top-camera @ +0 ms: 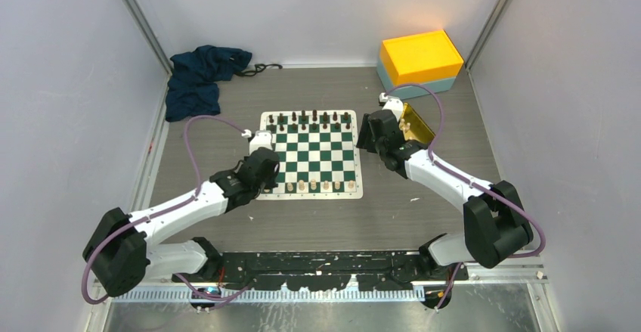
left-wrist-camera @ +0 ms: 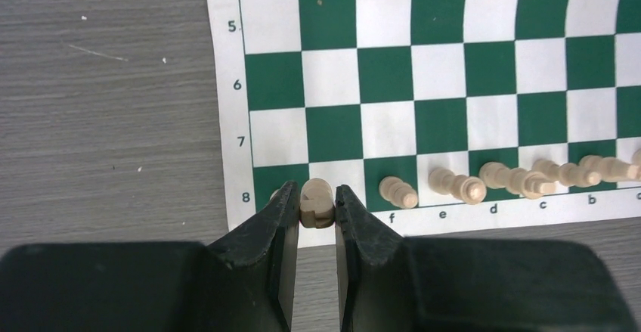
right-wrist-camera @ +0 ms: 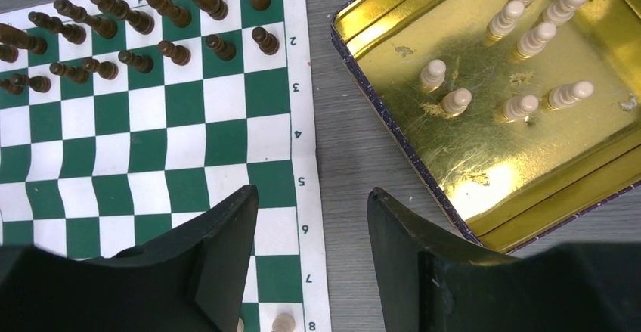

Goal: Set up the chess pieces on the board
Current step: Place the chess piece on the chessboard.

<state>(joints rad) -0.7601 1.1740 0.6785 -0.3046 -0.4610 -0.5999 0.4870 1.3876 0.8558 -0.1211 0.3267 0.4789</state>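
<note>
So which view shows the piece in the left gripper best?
Left wrist: close up, the left gripper clamps the cream piece at the edge of the board. Top external hides it under that gripper; right wrist misses it.

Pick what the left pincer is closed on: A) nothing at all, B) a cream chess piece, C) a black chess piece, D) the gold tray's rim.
B: the left wrist view shows the left pincer shut around a cream chess piece at row 8 of the board.
</note>
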